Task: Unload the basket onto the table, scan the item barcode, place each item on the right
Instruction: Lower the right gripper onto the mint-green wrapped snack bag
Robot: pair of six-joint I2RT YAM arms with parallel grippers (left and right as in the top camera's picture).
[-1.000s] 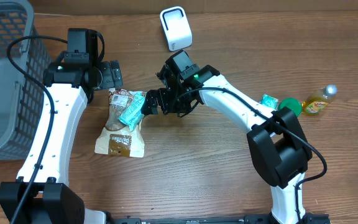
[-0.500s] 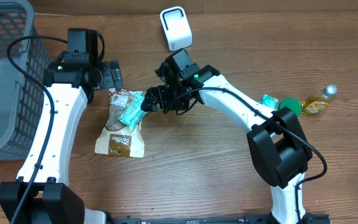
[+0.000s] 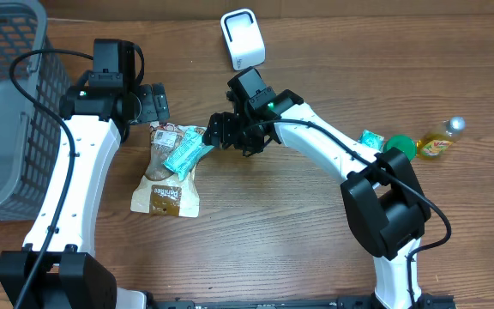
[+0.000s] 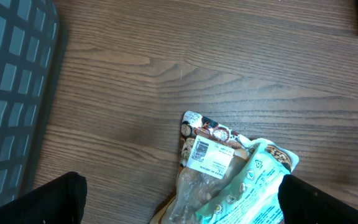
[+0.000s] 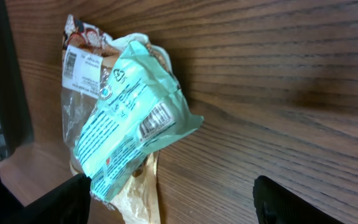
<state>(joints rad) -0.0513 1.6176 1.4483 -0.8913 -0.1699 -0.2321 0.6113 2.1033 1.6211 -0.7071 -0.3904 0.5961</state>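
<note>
A teal snack packet [image 3: 183, 152] lies across a brown-and-clear bag [image 3: 166, 184] left of the table's centre. The packet's barcode [image 5: 156, 119] faces up near its right edge. The bag carries a white label [image 4: 209, 155] with a small barcode. My right gripper [image 3: 219, 133] hovers open at the packet's right end. In the right wrist view one finger [image 5: 61, 199] sits beside the packet [image 5: 126, 127] and nothing is pinched. Just above the bag's top edge my left gripper [image 3: 154, 105] is open, its fingers wide apart over both items. The white scanner [image 3: 243, 39] stands at the back.
A grey mesh basket [image 3: 7, 103] fills the far left. At the right lie a yellow bottle [image 3: 440, 142], a green-capped item [image 3: 399, 146] and a small teal packet [image 3: 370, 137].
My right gripper has shifted slightly back, still near the teal packet's right end, with its jaws a little narrower. The left arm has not moved.
</note>
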